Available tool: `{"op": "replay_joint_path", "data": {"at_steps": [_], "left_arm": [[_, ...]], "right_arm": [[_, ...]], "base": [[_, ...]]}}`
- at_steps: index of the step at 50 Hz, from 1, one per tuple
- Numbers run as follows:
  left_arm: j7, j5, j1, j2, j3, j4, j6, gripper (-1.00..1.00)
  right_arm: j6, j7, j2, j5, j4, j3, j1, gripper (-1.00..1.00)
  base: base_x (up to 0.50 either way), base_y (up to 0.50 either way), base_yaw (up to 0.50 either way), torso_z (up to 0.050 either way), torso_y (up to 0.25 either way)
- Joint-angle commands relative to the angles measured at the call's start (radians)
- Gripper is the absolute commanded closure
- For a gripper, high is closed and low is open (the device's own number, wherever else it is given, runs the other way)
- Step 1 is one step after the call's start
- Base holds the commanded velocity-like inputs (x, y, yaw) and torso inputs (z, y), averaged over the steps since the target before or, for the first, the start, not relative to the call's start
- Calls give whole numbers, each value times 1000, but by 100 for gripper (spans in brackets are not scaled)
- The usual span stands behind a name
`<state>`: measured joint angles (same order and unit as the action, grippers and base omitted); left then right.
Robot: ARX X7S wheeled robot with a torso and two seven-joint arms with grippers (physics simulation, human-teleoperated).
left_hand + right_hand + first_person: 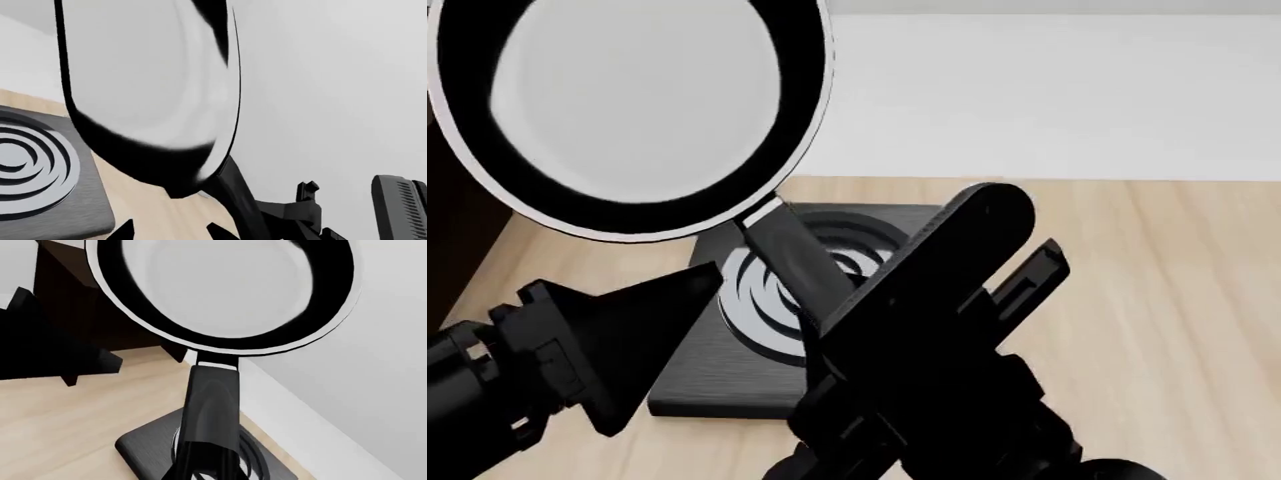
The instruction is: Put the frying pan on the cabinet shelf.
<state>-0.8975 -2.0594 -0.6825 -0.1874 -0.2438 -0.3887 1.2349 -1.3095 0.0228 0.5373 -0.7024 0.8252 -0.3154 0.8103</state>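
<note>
The frying pan point(627, 100) is held up in the air, tilted so that its pale inside faces the head camera. It also shows in the right wrist view point(227, 290) and the left wrist view point(153, 85). Its long black handle point(210, 405) runs down into my right gripper point(203, 471), which is shut on it. My left gripper point(173, 235) is open and empty, raised well above the tabletop beside the pan. The dark wooden cabinet point(87, 315) stands behind the pan at the left; its shelf board is not clearly shown.
A square black stove plate point(761, 300) with concentric rings lies on the light wooden tabletop point(1174, 300), under the pan's handle. My left arm point(574, 350) reaches in beside the plate. A white wall point(1054, 90) stands behind the table.
</note>
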Motion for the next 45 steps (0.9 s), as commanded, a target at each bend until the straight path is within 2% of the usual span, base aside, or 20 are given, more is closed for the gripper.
{"op": "replay_joint_path", "data": {"at_steps": [1, 20, 45], "left_arm": [[44, 31, 34, 53, -3, 7, -56, -100], [72, 38, 64, 65, 15, 4, -92, -100], [107, 75, 13, 80, 59, 56, -143, -100]], "right_arm": [[24, -27, -22, 75, 25, 30, 11, 100], [62, -34, -16, 82, 14, 7, -8, 100], [140, -31, 21, 102, 37, -32, -59, 100]], "base": [[0, 0, 0, 0, 0], [0, 0, 0, 1, 2], [0, 0, 0, 1, 2]]}}
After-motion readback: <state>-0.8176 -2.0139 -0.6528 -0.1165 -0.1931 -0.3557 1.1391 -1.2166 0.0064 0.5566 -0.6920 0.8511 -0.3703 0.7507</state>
